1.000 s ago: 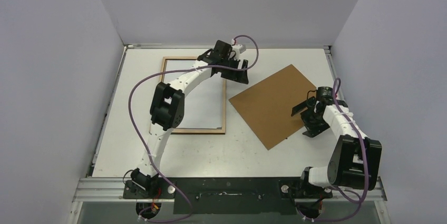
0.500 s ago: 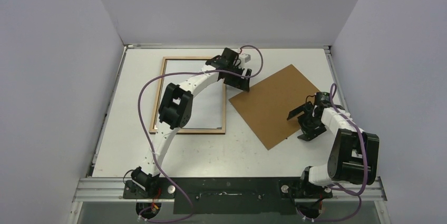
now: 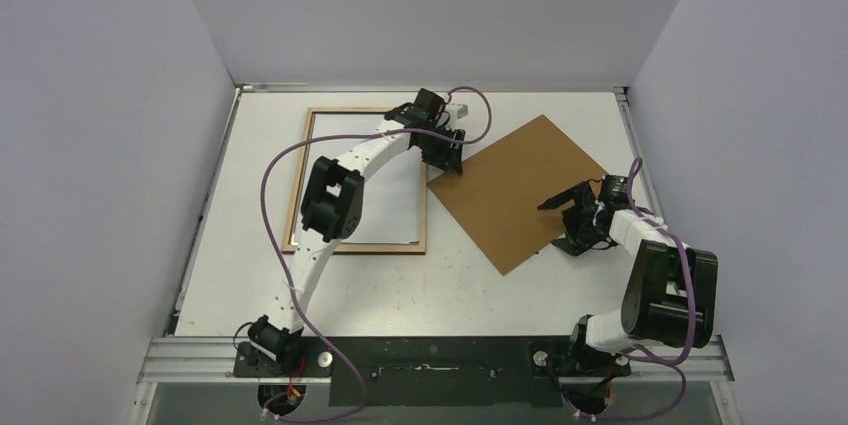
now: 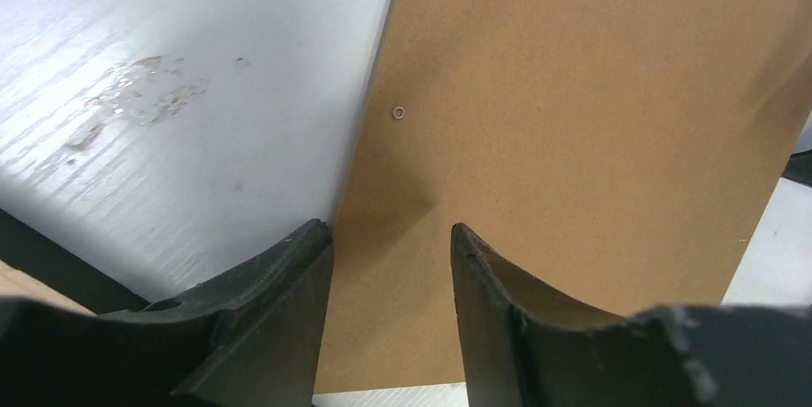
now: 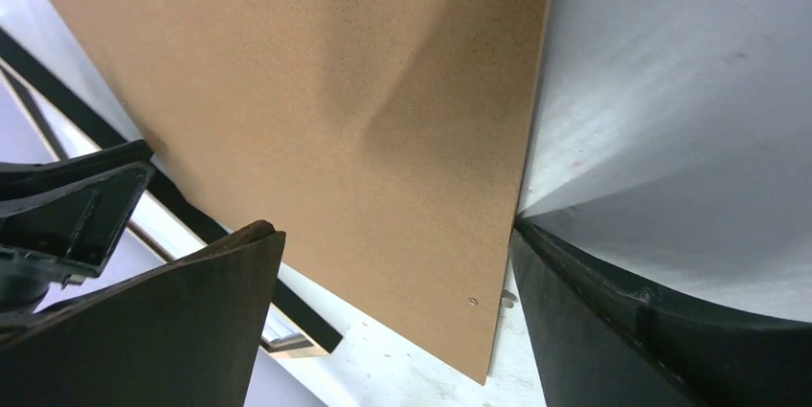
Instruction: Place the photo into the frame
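L gripper (image 4: 388, 235) addressing backing board (image 3: 520, 190); photo (image 3: 385, 215) apparently lying in frame (image 3: 355, 248).
L jaws standing part-spread over board's L edge, pinching nothing; R gripper (image 3: 560, 225) gaping wide astride R edge. Photo showing white, prob. face-down. Next: gripping board, carrying it level onto frame.

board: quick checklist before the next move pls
1. Left gripper at the board's left corner: ok, jaws apart above it.
2. Right gripper at the board's right edge: ok, jaws wide open.
3. Board gripped: not ok, neither gripper is closed on it.
4. Board clear of the frame: cannot tell, its corner lies very near the rim.
5. Frame back up on the table: ok, wood side shows.
6. Frame filled: cannot tell, only a white sheet shows inside, no print visible.
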Robot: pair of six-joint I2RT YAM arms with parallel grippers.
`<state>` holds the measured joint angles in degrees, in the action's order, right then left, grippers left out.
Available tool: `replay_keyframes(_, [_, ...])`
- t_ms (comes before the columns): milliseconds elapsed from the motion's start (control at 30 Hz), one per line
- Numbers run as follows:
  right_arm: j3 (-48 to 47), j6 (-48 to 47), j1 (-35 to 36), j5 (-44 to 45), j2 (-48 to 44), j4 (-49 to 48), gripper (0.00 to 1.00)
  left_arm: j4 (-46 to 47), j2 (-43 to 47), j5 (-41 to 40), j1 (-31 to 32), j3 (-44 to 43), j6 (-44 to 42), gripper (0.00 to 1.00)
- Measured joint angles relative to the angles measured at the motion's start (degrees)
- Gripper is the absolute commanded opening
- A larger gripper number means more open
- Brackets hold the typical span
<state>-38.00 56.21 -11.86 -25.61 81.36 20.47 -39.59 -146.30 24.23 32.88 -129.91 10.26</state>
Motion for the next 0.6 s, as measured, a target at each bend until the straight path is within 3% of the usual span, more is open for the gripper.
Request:
replay_keyframes(167, [1.03,1.33,-0.13,-2.23,0.02,-3.98,0.92,-0.79,-0.13,1.53,-1.73,0.0,0.96,0.4])
replay_keyframes(600, [1.03,1.42,-0.13,-2.1,-0.15,-3.63,0.91,-0.87,-0.15,3.04,-2.25,-0.28,3.91,0.38])
